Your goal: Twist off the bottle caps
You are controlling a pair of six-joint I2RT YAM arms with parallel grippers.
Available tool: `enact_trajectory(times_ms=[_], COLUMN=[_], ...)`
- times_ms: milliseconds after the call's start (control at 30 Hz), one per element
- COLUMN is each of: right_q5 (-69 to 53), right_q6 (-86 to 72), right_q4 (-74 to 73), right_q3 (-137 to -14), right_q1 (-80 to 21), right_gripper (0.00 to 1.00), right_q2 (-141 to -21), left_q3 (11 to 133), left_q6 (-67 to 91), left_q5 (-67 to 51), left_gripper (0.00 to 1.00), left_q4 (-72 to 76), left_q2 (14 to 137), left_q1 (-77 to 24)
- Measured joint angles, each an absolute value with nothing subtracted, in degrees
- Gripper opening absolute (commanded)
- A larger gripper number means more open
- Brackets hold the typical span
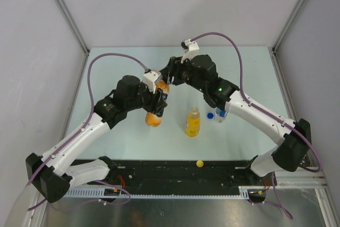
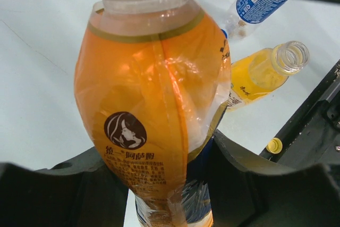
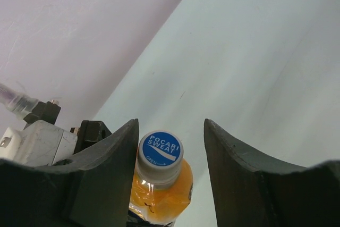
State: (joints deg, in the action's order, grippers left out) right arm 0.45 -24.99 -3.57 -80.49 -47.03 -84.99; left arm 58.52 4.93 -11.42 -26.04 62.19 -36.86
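Yellow bottle (image 1: 193, 122) uncapped; blue cap (image 1: 210, 114) seemingly off too. Left claw (image 2: 162, 168) clamps orange bottle (image 2: 154, 104); right claw (image 3: 171, 130) stands open around its white cap (image 3: 161, 150), still on.

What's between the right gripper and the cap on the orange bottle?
Nothing visible. The cap sits inside the open right gripper, with a gap on one side. The left gripper holds the orange bottle lower down.

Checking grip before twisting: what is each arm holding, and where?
The left gripper clamps the orange bottle around its lower body. The right gripper holds nothing; its jaws straddle the cap, open.
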Motion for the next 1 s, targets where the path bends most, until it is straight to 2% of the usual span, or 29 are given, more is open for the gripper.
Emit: enact_trajectory(times_ms=[167,333,433,700,767,900,1000], right_q5=[-1.2,-4.6,-6.2,-10.6,-11.4,-12.4,-12.7], right_q6=[-26.7,-30.0,-32.0,-37.3,-38.0,-39.1,-39.5], right_q4=[-3.6,-3.0,-2.4,1.6,2.4,3.4,3.7], right_q3=[-80.5,-80.5,-80.5,-79.5,-79.5,-79.5,-79.5], right_q1=[-47.0,-46.2,-45.9,-44.0,-43.6,-43.1,-42.9], right_gripper=[0.50,0.40,0.40,0.51,0.48,0.35,0.38], right_q2=[-85.6,-86.7,-86.8,-86.8,-86.8,-86.8,-87.1], left_q3=[58.5,58.5,58.5,58.5,58.5,58.5,58.5], left_q6=[4.9,5.0,5.0,4.9,4.9,4.9,4.9], left_q5=[-11.0,-10.6,-10.5,-10.2,-10.2,-10.2,-9.8], left_gripper=[0.50,0.50,0.50,0.50,0.50,0.50,0.50], left_q4=[-26.3,-27.4,-27.6,-27.5,-27.6,-27.6,-27.6], left_q2=[62.1,61.9,61.8,60.9,60.9,60.9,60.7], left_q1=[-37.0,-37.1,-37.1,-37.3,-37.4,-37.5,-37.6])
